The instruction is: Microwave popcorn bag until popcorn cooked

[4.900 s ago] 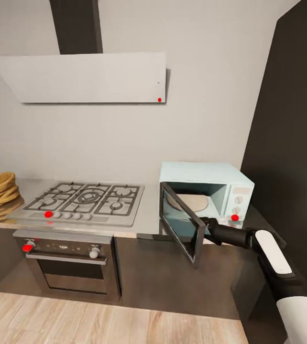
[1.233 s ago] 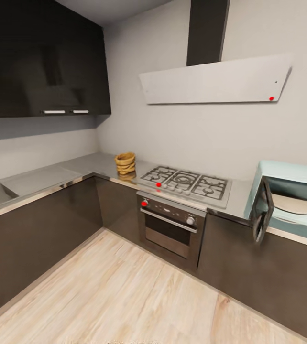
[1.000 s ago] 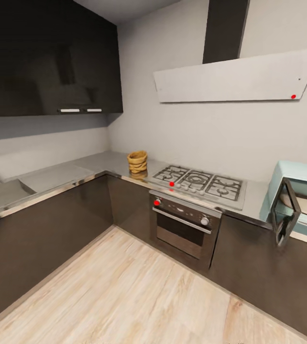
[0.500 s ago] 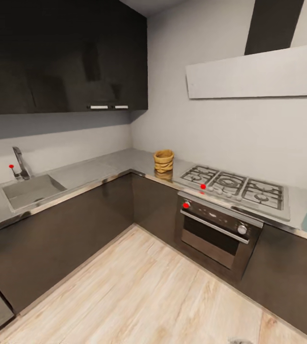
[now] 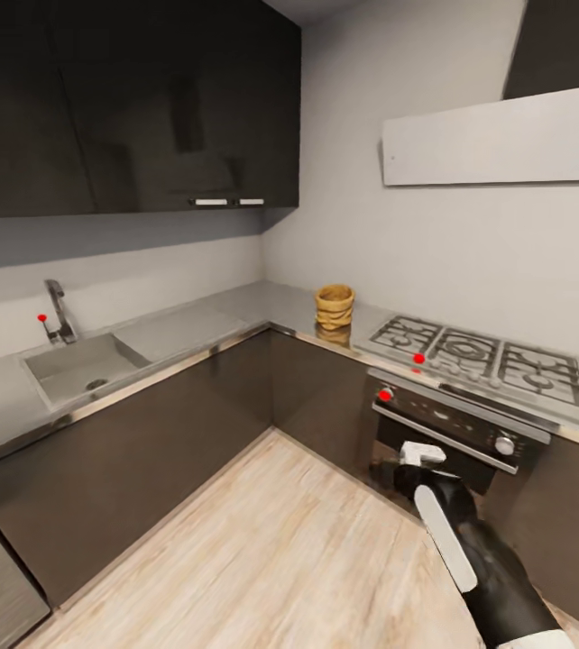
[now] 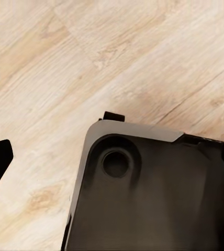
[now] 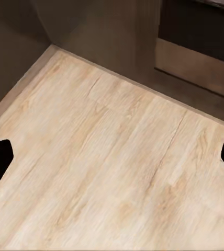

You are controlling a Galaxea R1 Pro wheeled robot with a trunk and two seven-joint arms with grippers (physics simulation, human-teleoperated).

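The popcorn bag [image 5: 335,306], tan with ring-like folds, stands upright on the grey countertop [image 5: 190,326] at the corner, just left of the gas hob. The microwave is out of view. My right gripper [image 5: 418,454] hangs low in front of the oven, far from the bag. In the right wrist view that gripper [image 7: 112,159] is open over the wooden floor with nothing between its fingers. My left gripper [image 6: 112,159] is open too, above the floor and a dark part of my own base [image 6: 154,193].
A gas hob [image 5: 483,354] sits right of the bag, with the dark built-in oven [image 5: 452,431] under it. A sink [image 5: 78,365] with a tap is at the left. Dark cabinets line both walls around a light wooden floor [image 5: 262,550].
The view has swung left: the microwave has slid out at the right and the sink has come in. My right arm now shows at the lower right.
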